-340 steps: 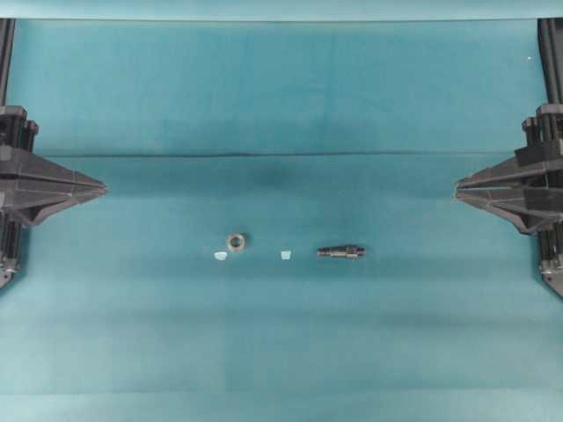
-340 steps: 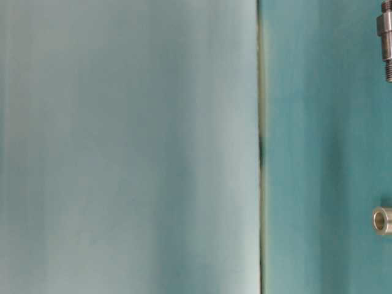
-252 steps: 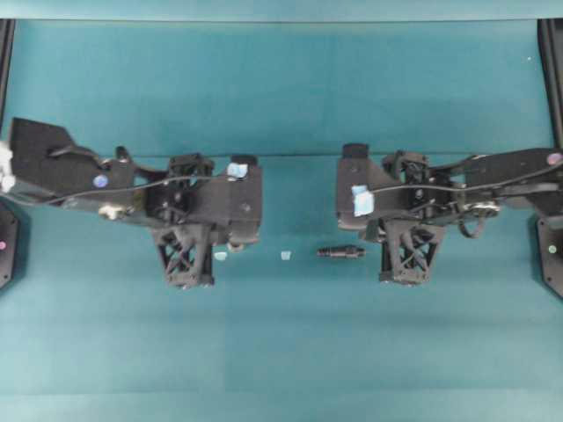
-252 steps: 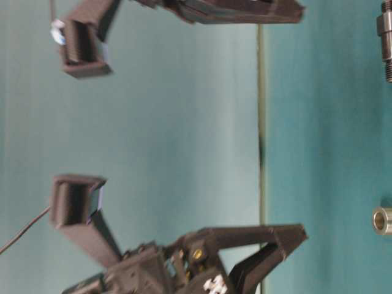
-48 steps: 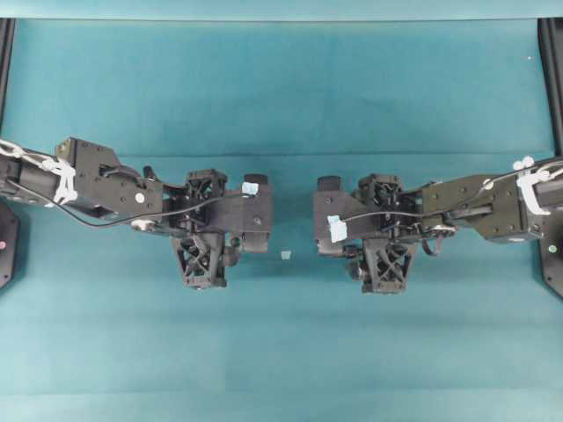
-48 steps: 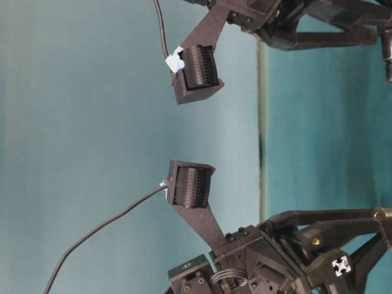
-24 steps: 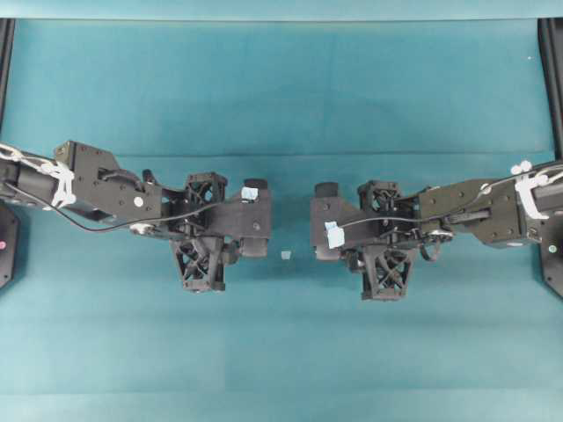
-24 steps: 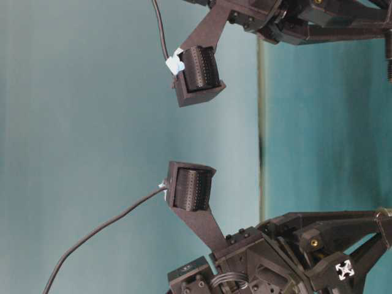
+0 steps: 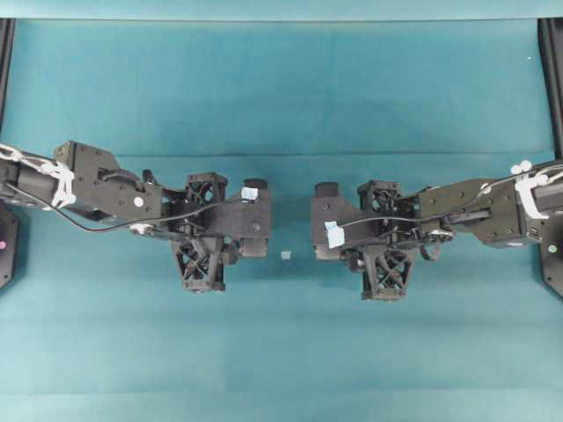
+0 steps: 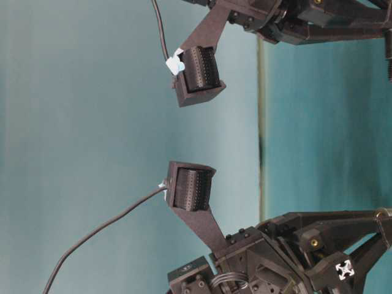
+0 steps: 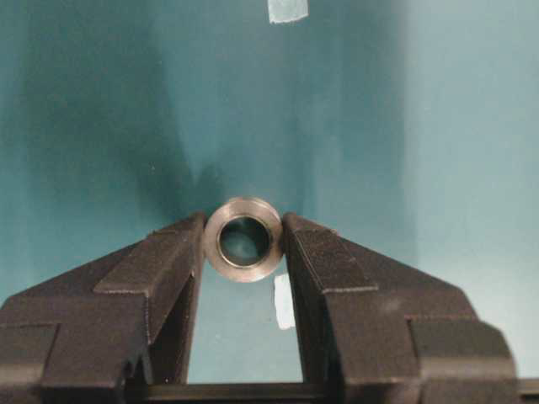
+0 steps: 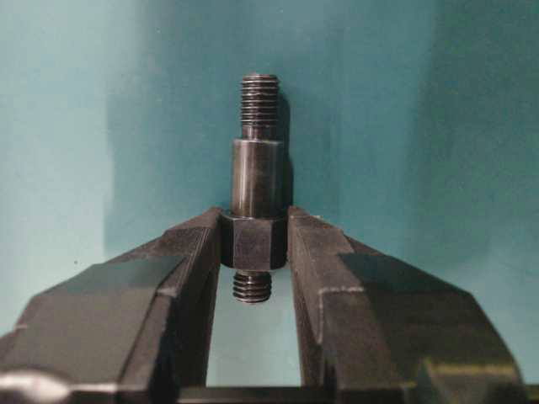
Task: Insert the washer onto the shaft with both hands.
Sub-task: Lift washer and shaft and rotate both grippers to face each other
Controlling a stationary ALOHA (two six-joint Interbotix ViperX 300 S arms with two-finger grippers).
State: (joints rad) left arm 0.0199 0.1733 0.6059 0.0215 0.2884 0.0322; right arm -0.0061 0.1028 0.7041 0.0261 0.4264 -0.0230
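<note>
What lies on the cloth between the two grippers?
One small pale chip, on otherwise bare teal cloth, between the left gripper and right gripper; overhead view.

From overhead, the washer and the shaft are both hidden beneath the two arms' wrists. The table-level view cuts the shaft (image 10: 388, 58) at the right edge, leaving only a sliver, and of the washer (image 10: 384, 212) just a pale rim shows there. In the left wrist view, a pale chip (image 11: 287, 9) is clipped by the top edge.
</note>
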